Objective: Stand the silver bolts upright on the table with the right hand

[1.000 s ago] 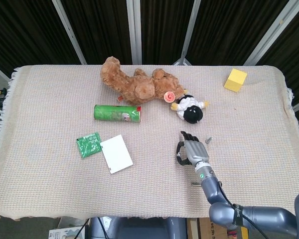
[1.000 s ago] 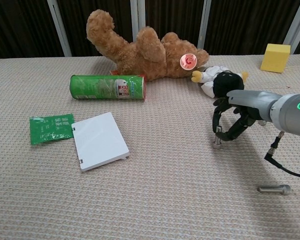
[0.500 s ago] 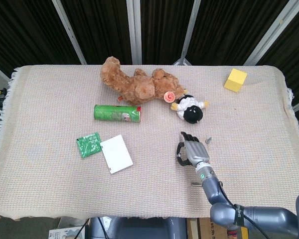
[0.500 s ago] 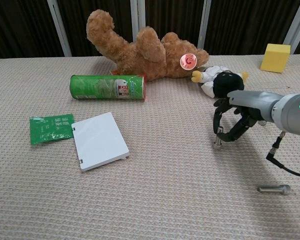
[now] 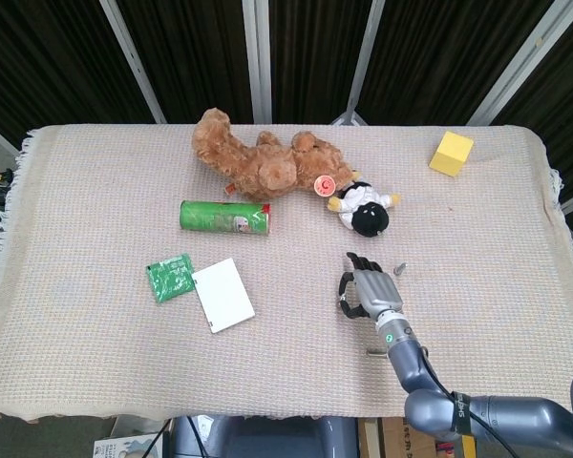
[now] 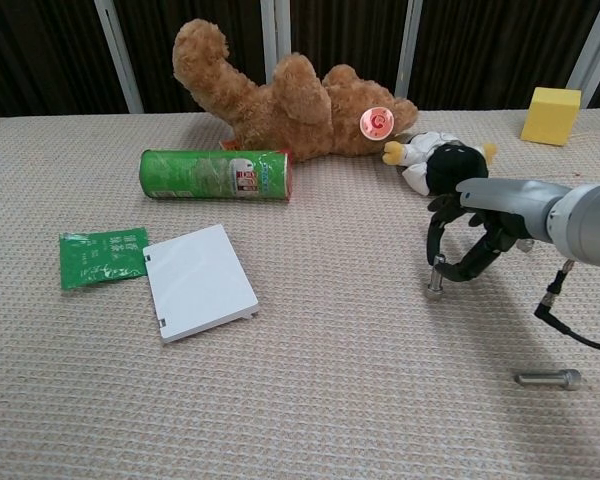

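One bolt stands upright on the table, pinched by the right hand, just below the penguin toy; another bolt lies flat nearer the front edge, not yet done.

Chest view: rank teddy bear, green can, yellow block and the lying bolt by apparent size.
1. Teddy bear
2. Green can
3. Yellow block, though farthest from the camera
4. Lying bolt
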Tool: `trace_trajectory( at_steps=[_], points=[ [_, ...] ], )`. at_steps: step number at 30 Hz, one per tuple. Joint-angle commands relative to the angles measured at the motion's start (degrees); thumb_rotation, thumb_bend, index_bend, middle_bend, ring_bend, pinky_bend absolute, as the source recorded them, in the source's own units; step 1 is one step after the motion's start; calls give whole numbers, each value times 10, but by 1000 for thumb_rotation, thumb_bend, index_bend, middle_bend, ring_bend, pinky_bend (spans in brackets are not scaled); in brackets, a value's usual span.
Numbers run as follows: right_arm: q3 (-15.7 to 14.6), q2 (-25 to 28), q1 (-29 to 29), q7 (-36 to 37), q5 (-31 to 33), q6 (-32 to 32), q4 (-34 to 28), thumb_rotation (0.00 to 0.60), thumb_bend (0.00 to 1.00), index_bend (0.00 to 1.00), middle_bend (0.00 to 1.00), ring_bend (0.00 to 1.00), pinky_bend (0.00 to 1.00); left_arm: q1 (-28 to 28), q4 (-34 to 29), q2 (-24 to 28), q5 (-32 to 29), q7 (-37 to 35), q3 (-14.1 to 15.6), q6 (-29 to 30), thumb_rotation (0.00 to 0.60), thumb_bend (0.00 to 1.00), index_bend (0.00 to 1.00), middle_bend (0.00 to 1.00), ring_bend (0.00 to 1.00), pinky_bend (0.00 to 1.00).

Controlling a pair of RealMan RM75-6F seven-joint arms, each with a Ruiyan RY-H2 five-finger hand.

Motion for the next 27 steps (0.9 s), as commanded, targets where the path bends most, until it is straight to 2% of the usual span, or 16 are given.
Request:
trace_trajectory(
  at_steps=[1,14,27],
  points=[
    [-1,1,0,0,1,-1,-1,600,434,507,11,16,86,0,0,0,0,0,0,0,600,117,91,71,47,184],
    [-7,14,-1,0,-3,-2,-12,600,433,464,11,13,86,-1,0,-1,-2,3,0,-1,600,117,92,72,47,184],
    [-14,21,-1,3,-4,-4,-18,600,433,461,10,11,86,-1,0,-1,-2,5,0,-1,600,117,92,72,47,184]
  ],
)
